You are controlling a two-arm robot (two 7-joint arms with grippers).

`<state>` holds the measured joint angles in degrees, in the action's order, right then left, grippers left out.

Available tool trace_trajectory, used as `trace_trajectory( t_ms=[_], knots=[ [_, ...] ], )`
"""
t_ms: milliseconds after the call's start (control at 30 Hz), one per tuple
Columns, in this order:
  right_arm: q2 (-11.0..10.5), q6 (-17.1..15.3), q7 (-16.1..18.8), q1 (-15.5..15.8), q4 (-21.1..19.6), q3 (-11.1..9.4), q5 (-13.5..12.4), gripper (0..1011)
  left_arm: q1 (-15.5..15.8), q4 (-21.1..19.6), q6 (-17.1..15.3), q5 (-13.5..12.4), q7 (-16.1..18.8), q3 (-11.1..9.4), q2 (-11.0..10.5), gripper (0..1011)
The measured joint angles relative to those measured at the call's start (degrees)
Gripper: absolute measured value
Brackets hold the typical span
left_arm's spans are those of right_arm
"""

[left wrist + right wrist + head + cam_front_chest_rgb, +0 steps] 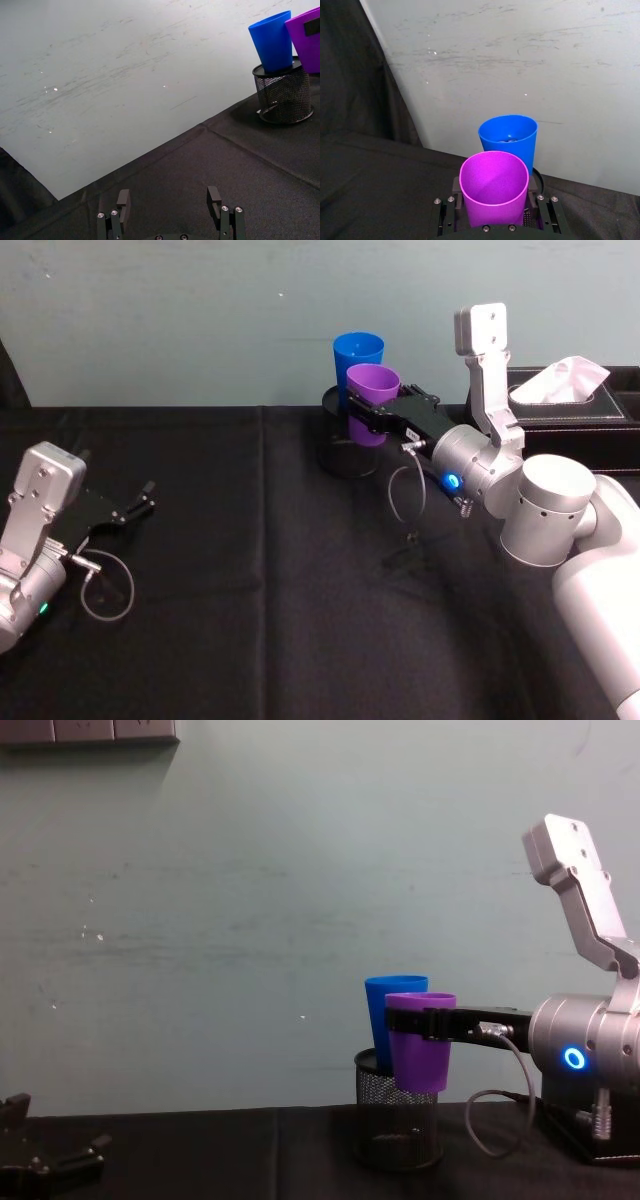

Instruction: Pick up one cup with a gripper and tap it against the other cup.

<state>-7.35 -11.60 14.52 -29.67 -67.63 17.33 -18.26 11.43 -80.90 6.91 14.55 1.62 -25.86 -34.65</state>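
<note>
1. I see the purple plastic tumbler (420,1060), tapered and smooth with a rolled rim. It is upright, mouth up, and lifted off the surface.
2. The right gripper (424,1023) has its black fingers clamped on the tumbler just under the rim.
3. The bright blue tumbler (388,1020) stands upright with its narrow base down on an upturned black mesh pen holder (398,1132), on the wall side of the purple one.
4. The two cups are side by side near their rims. I cannot tell if they touch.

no text, brand or number is legible; the small white label (412,434) on the right gripper (362,405) cannot be read.
</note>
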Motion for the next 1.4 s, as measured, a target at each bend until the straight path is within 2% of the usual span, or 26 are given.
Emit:
trace_trajectory(
  t_ms=[1400],
  knots=[
    [0.0,0.0,0.0,0.0,0.0,0.0,0.0,726,0.0,0.0,0.0,0.0,0.0,0.0,0.0,1000]
  ],
)
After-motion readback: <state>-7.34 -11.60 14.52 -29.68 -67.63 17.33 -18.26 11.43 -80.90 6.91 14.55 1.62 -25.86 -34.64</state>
